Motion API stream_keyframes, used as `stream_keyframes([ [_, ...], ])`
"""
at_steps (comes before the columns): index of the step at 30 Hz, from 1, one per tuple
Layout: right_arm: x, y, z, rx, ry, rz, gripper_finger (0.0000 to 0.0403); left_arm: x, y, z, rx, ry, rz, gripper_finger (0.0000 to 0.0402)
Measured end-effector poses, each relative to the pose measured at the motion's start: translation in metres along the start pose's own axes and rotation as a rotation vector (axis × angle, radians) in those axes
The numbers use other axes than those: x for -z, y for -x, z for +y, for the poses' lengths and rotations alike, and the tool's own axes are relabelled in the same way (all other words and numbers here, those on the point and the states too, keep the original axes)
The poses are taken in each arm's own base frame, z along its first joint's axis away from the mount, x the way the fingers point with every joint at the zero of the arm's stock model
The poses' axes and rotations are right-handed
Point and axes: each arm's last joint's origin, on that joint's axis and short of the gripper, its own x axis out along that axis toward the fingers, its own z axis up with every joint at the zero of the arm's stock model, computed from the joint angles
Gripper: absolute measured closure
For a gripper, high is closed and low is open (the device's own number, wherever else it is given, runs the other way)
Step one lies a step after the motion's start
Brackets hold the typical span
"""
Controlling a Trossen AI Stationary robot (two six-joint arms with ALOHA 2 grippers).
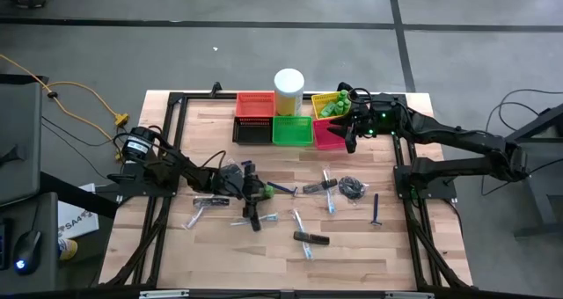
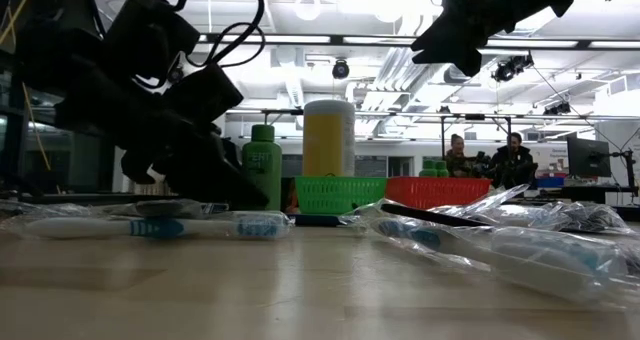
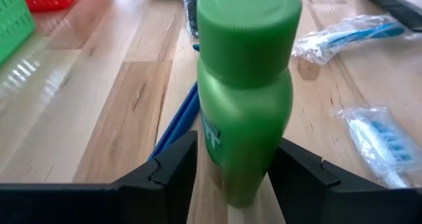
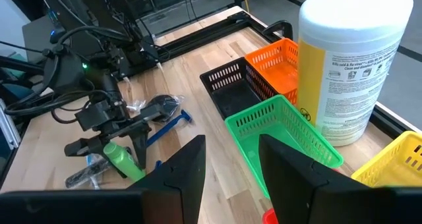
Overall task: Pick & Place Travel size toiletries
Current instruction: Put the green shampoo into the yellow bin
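A small green bottle [image 3: 244, 85] with a green cap stands upright on the table [image 1: 220, 264], left of the middle [image 1: 259, 192]. My left gripper [image 3: 234, 181] reaches in from the table's left, open, one finger on each side of the bottle's lower body. Wrapped toothbrushes [image 1: 328, 190], a blue razor [image 3: 173, 128], a black comb [image 1: 311, 238] and a dark coil [image 1: 352, 187] lie scattered on the wood. My right gripper [image 4: 231, 178] hangs open and empty, high over the baskets at the far right [image 1: 352, 134]. My left gripper has the bottle's lower body [image 3: 241, 174] between its two fingers, which come almost level from the table's left. A strip of table shows between one finger [image 3: 175, 171] and the bottle. Whether the other finger [image 3: 297, 174] touches it, I cannot tell.
Mesh baskets stand in a cluster at the far edge: orange [image 1: 254, 105], black [image 1: 252, 132], green [image 1: 292, 130], pink [image 1: 327, 139] and yellow [image 1: 325, 98] holding green bottles. A tall white cylinder [image 1: 288, 90] stands behind them. Black frame rails [image 1: 405, 202] border the table.
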Motion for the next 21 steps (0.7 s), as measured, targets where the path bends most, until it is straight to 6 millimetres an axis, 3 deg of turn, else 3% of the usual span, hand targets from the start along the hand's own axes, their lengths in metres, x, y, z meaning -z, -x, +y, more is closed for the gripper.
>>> stream_keyframes([
  [11, 0.000, 0.000, 0.000, 0.000, 0.000, 0.001, 0.0268, 0.006, -0.018, -0.004, -0.007, 0.006, 0.016, 0.0231],
  [21, 0.001, 0.000, 0.000, 0.002, 0.001, 0.009, 0.0268, 0.007, -0.017, -0.003, -0.017, 0.039, 0.023, 0.0238],
])
